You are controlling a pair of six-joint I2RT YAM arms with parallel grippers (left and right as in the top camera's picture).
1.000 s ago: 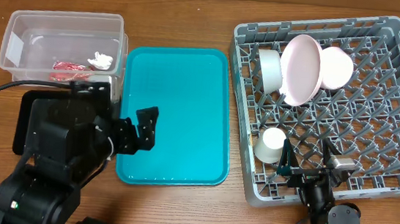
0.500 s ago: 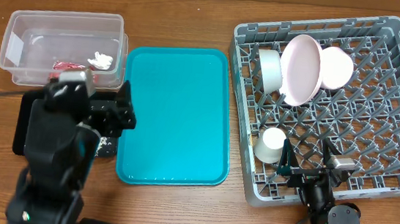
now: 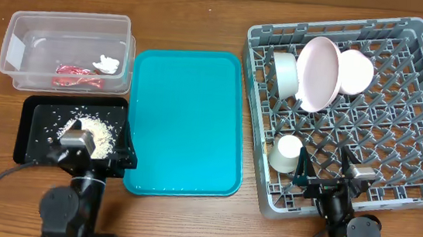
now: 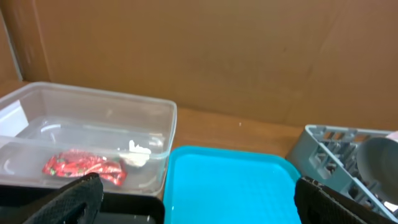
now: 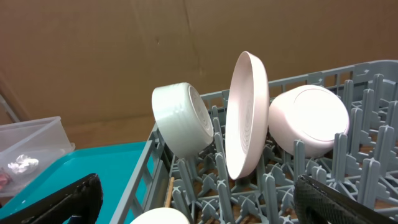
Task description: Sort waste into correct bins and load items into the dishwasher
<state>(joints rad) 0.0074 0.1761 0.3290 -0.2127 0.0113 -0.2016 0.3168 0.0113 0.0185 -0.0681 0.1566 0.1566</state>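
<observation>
Overhead, the red wrapper [image 3: 75,77] and tissue [image 3: 108,65] lie in the clear tub [image 3: 69,18], rice scraps [image 3: 100,131] dot the black tray [image 3: 28,127], its near edge under the left arm [image 3: 71,198], and plate [image 3: 318,73], pink bowl [image 3: 356,72], cream bowl [image 3: 284,71] and white cup [image 3: 286,153] sit in the grey rack [image 3: 409,130]. Left wrist view: left gripper [image 4: 198,183] spread wide, empty, facing the tub. Right wrist view: right gripper [image 5: 198,182] equally wide, empty, facing the upright plate.

I work at a brown wooden table [image 3: 186,225], its grain running from side to side. Along its far edge stands a plain brown cardboard wall [image 4: 217,56], faintly creased. The light is soft and even.
</observation>
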